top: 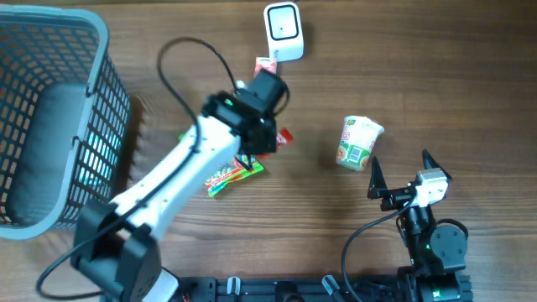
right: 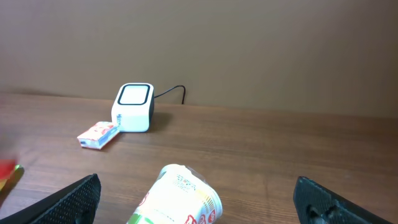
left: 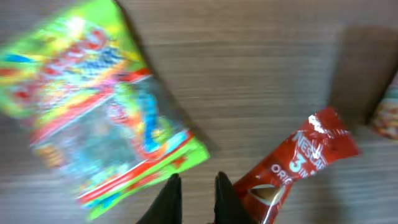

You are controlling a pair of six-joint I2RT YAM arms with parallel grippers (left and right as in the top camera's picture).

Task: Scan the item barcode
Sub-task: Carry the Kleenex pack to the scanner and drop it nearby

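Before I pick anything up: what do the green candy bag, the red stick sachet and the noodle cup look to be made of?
Green candy bag: thin glossy plastic film, with a seemingly clear window and crimped edge.
Red stick sachet: shiny printed foil or plastic laminate; it catches highlights and creases.
Noodle cup: likely coated paper or foam, matte printed wall with a pale rolled rim; the pictures can't settle which.

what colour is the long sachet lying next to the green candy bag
Red with white lettering; the sachet shows best in the left wrist view.
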